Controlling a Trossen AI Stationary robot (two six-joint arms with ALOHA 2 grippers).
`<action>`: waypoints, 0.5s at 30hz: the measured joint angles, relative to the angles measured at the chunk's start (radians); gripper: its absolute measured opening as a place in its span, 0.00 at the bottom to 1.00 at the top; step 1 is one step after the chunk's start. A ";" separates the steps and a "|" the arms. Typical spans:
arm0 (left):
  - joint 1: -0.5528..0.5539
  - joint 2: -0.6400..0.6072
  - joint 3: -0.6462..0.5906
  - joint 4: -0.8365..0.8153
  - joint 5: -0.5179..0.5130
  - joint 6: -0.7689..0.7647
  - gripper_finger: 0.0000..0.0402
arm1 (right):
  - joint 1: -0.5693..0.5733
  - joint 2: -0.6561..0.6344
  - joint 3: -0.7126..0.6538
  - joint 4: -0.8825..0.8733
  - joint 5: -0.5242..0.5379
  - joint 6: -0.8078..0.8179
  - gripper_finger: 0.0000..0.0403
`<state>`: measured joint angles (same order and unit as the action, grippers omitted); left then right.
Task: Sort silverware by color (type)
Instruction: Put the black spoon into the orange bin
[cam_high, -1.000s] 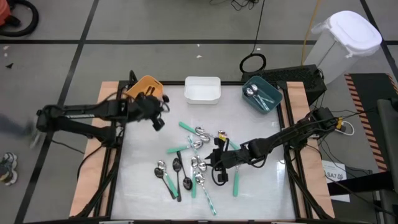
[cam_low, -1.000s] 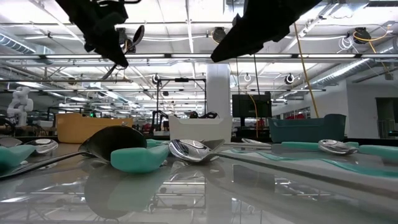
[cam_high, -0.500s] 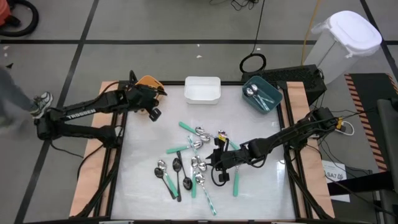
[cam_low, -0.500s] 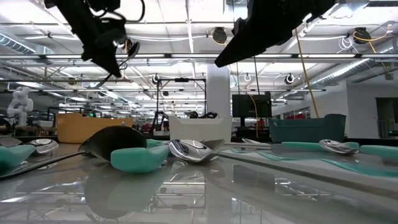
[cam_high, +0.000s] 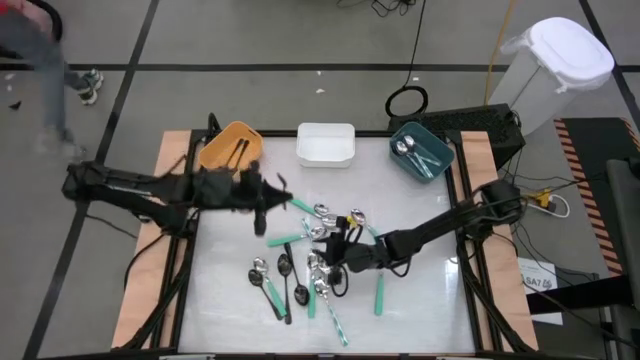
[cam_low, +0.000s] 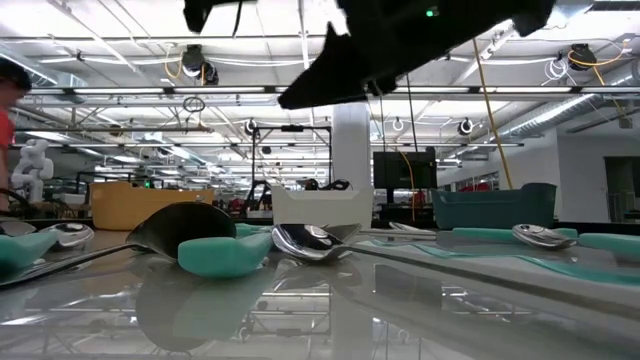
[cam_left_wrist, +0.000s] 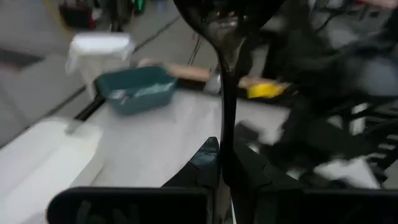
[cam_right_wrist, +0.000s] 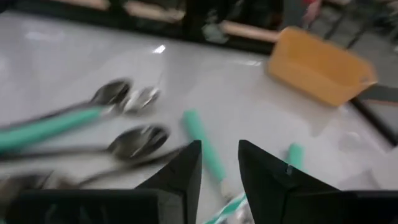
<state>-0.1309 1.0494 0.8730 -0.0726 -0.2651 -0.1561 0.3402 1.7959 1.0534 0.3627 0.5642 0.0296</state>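
Several spoons (cam_high: 310, 255) with black, mint-green or silver handles lie in a loose pile at the table's middle. My left gripper (cam_high: 268, 198) hangs above the table just left of the pile, shut on a black-handled spoon (cam_left_wrist: 225, 74). My right gripper (cam_right_wrist: 219, 163) is low over the pile's right side (cam_high: 335, 255). It is open, and a mint handle (cam_right_wrist: 202, 143) lies on the table under the gap. At the far edge stand the orange bin (cam_high: 232, 145), the white bin (cam_high: 325, 143) and the teal bin (cam_high: 420, 152), the teal one with spoons inside. My left gripper pinches the black spoon's handle (cam_left_wrist: 227, 146) between its two fingers, near the handle's free end. The spoon stands crosswise to the fingers, its bowl (cam_left_wrist: 222, 22) farthest from the gripper. The fingers are about level and point toward the table's right. The spoon is clear of the table.
Dark handles show inside the orange bin. A white lidded bin (cam_high: 555, 60) stands on the floor beyond the table's far right corner. A person (cam_high: 40, 30) passes at the far left of the room. Bare tabletop lies at the near left and far middle.
My left gripper has swung from beside the orange bin toward the table's middle and tipped up to about level, the black spoon still in it. My right gripper has shifted a little toward the table's left, over the pile.
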 joint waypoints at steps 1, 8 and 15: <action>-0.036 0.013 0.000 0.025 -0.037 0.008 0.05 | -0.002 0.003 0.000 0.032 0.025 -0.004 0.25; -0.194 0.162 0.000 0.239 -0.194 0.042 0.05 | 0.009 -0.022 0.000 0.120 0.145 -0.036 0.31; -0.225 0.315 0.000 0.460 -0.239 0.051 0.05 | 0.056 -0.023 0.000 0.150 0.286 -0.113 0.45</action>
<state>-0.3557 1.3644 0.8734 0.3874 -0.5041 -0.1055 0.3960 1.7727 1.0534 0.5127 0.8501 -0.0833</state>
